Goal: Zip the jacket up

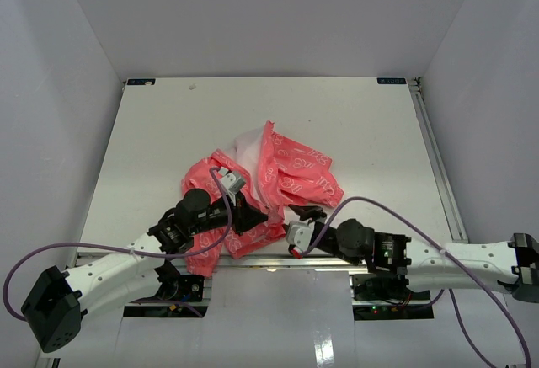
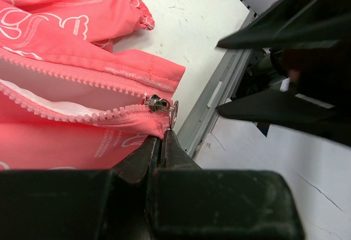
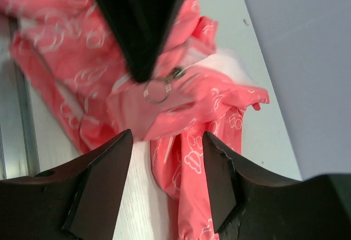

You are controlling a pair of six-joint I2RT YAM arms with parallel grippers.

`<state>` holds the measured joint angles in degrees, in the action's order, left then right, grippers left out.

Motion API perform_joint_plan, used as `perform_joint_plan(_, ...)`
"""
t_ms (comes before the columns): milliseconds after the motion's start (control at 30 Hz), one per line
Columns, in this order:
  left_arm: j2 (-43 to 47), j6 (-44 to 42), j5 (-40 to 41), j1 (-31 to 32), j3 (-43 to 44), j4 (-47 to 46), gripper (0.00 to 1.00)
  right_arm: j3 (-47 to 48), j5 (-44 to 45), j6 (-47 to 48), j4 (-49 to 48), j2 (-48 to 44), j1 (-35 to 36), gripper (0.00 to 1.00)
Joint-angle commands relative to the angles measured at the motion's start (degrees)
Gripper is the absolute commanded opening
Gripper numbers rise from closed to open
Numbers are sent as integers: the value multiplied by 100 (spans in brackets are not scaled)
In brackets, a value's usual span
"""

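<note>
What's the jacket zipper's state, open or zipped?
Open: the zipper slider sits at the jacket hem; tooth rows apart, white lining between.

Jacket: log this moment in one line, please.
jacket: zipper open, slider at hem end | left gripper: shut on jacket beside slider | right gripper: open, facing pull ring

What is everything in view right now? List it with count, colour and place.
jacket: one, coral-pink with white print and white lining, crumpled at the near middle of the table, zipper open
zipper slider: one, silver with a ring pull, at the bottom end of the zipper by the table's near edge
table: one, white, under everything
cables: two, purple, one looping along each arm
left gripper: one, black, shut on the jacket hem just below the slider
right gripper: one, black, open, facing the ring pull, holding nothing
</note>
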<state>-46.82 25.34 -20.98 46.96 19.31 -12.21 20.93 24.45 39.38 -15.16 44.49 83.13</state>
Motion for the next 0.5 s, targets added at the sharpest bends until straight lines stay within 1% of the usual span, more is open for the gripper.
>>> perform_joint_plan(0,10,81,-356,-20,9,-250,0,-378,1258,1601,-1599,25,595,61)
perform_joint_plan(233,-53,112,-470,-39,-6,-326,0,-744,1650,2336,-2975,837,801,63)
perform_joint_plan(367,-46,129,-495,-47,2,-343,0,-793,1783,2645,-3440,1105,942,63)
perform_joint_plan(467,-53,130,-512,-49,0,-345,0,-752,1751,2696,-3599,1293,988,62)
